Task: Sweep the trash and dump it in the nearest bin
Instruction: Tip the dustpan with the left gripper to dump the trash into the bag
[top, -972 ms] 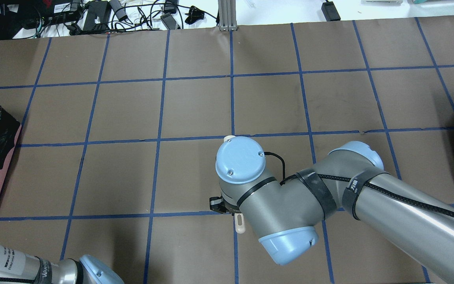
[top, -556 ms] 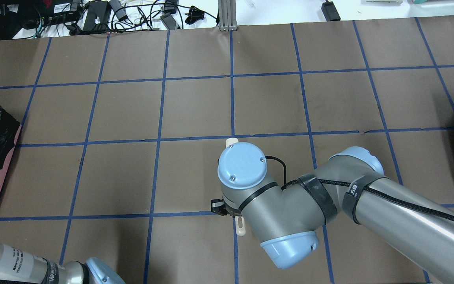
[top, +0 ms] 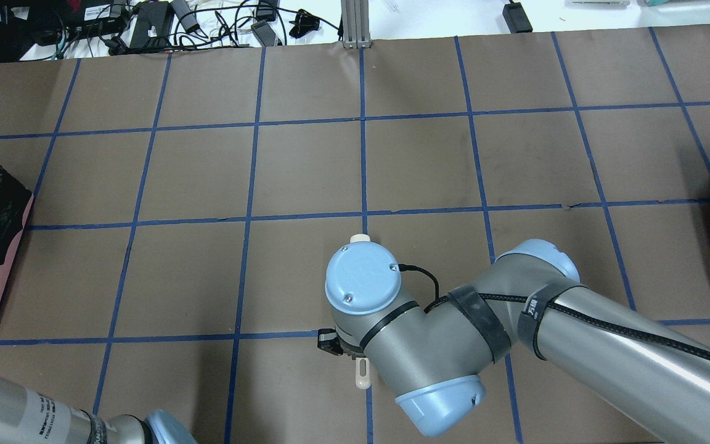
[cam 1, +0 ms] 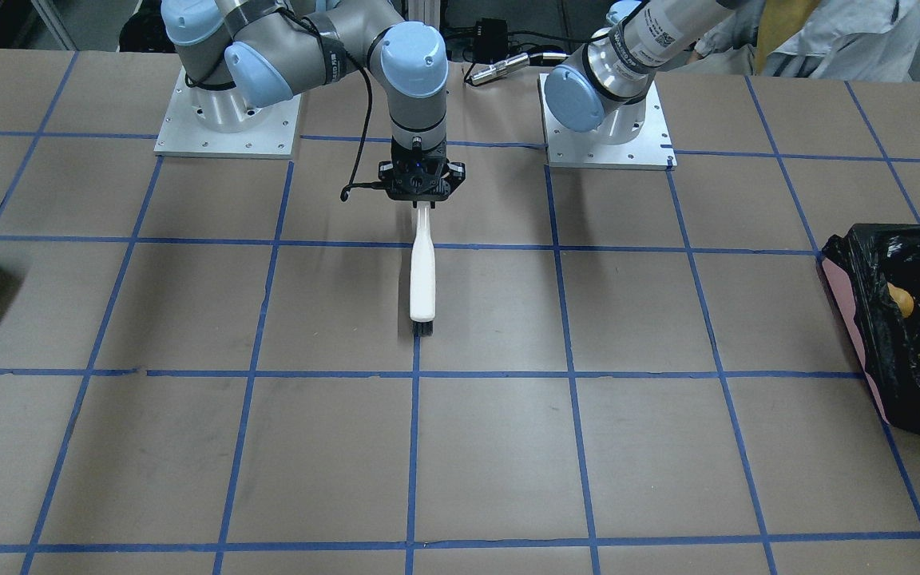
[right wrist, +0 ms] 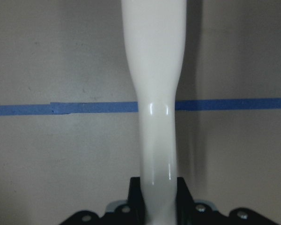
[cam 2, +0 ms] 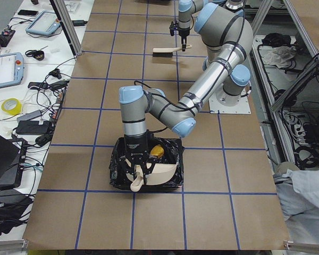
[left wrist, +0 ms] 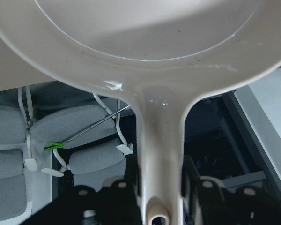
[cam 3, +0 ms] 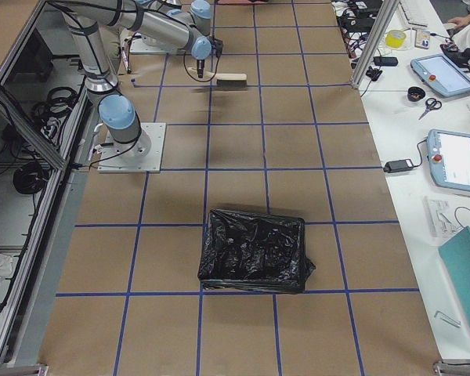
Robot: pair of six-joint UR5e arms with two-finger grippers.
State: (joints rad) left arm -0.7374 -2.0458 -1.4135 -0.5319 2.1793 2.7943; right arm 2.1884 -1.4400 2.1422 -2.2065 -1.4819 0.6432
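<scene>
The table (cam 1: 460,447) is lit brightly and evenly from above in the fixed views. Soft, faint shadows are cast beneath the right arm (top: 607,345), and a long white streak of glare is carried along its metal tube. A darker shadow is seen at the left edge of the front-facing view. Small glints are scattered over the black lining of the bin (cam 1: 875,271). In the right wrist view the brush handle (right wrist: 155,93) is nearly overexposed and slightly soft. In the left wrist view the dustpan (left wrist: 145,42) is shown in flat, muted light, with a dim background at lower right.
</scene>
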